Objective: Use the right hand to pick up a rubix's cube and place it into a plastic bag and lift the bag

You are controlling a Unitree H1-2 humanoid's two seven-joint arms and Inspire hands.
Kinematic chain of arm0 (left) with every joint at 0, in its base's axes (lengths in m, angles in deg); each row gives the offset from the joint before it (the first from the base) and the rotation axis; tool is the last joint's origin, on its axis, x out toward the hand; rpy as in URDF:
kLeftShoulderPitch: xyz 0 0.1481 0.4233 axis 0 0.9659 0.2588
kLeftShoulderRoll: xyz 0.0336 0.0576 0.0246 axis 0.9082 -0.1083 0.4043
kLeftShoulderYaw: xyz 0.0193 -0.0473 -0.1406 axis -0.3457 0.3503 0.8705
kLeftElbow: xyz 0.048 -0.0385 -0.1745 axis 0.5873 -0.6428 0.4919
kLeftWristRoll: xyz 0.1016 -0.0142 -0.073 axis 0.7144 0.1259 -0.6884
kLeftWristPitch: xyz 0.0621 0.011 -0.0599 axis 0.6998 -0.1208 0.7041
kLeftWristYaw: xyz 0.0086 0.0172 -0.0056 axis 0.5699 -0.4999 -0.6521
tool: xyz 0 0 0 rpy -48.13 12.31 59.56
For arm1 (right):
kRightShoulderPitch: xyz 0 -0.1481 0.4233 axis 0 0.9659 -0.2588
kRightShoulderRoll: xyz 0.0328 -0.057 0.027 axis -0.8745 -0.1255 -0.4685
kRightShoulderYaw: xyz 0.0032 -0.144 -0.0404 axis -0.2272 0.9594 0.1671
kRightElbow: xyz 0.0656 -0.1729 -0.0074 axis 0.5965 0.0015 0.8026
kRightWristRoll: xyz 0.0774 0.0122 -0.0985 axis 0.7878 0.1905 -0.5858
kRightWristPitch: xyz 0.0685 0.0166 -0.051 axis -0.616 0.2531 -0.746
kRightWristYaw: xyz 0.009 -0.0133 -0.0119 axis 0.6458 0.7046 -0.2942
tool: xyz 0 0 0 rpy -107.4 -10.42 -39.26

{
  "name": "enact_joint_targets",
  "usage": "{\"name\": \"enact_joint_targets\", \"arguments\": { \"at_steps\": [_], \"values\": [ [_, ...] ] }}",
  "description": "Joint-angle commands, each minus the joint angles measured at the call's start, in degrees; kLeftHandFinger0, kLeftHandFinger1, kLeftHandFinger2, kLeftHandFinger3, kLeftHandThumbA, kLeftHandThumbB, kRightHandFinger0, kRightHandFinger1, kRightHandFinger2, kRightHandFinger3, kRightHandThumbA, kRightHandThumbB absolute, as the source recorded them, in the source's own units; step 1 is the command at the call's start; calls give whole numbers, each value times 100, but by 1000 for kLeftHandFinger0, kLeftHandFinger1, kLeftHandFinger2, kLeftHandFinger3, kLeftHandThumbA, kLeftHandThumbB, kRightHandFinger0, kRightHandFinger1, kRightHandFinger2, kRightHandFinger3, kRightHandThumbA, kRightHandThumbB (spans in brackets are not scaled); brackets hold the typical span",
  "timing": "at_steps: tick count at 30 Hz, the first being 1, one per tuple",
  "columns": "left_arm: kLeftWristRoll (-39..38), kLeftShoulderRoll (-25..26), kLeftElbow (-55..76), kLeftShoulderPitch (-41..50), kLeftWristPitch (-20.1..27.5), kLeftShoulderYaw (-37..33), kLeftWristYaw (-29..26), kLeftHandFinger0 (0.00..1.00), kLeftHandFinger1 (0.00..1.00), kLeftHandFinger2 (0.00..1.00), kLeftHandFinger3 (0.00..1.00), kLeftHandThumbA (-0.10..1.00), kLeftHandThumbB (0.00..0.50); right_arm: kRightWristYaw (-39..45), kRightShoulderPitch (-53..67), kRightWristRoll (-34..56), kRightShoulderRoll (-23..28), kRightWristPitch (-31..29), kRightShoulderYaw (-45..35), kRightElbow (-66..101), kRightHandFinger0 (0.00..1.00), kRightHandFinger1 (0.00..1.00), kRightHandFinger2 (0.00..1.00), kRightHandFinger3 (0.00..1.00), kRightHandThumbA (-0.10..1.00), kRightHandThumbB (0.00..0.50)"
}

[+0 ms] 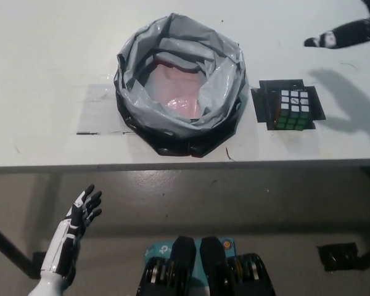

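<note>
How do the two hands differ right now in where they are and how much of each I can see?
The left hand is white with dark fingers, low at the picture's lower left, below the table edge, fully visible with fingers spread. The right hand is black, up at the top right over the table, beyond the rubix's cube; only its tip shows, so its grip state is unclear. Neither touches the cube or the plastic bag.
</note>
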Motion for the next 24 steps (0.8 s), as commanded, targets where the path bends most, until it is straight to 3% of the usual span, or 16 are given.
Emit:
{"name": "enact_joint_targets", "arguments": {
  "at_steps": [1,2,5,7,12,14,19,24],
  "values": [
    [-256,95,282,23,99,50,193,1000,1000,1000,1000,1000,138,1777,-2004,-649,-57,949,949,-1986,1000,1000,1000,1000,1000,482],
    [-249,87,275,15,97,51,182,1000,1000,1000,1000,1000,144,1797,-2104,-630,-123,808,1020,-2243,1000,1000,1000,1000,1000,452],
    [-261,84,257,23,107,60,173,1000,1000,1000,1000,1000,136,1855,-2283,-574,-286,644,1164,-2801,1000,1000,1000,1000,1000,450],
    [-259,91,263,26,109,61,169,1000,1000,1000,1000,1000,132,1921,-2365,-441,-436,323,1186,-3321,1000,1000,1000,1000,993,422],
    [-298,105,242,23,120,71,192,1000,1000,1000,1000,1000,131,1992,-2550,-690,-632,206,1572,-3998,1000,1000,1000,1000,1000,491],
    [-287,107,253,33,107,85,191,1000,1000,1000,1000,1000,141,2184,-2646,-739,-716,-87,1746,-4280,1000,1000,1000,1000,1000,485],
    [-282,107,238,37,137,94,206,1000,1000,1000,1000,1000,140,2062,-2715,-1020,-902,-54,2026,-4617,1000,1000,1000,1000,1000,500],
    [-257,110,238,64,140,86,213,1000,1000,1000,1000,1000,139,2154,-2605,-1034,-996,-414,2064,-4762,1000,1000,1000,1000,1000,492]
  ]
}}
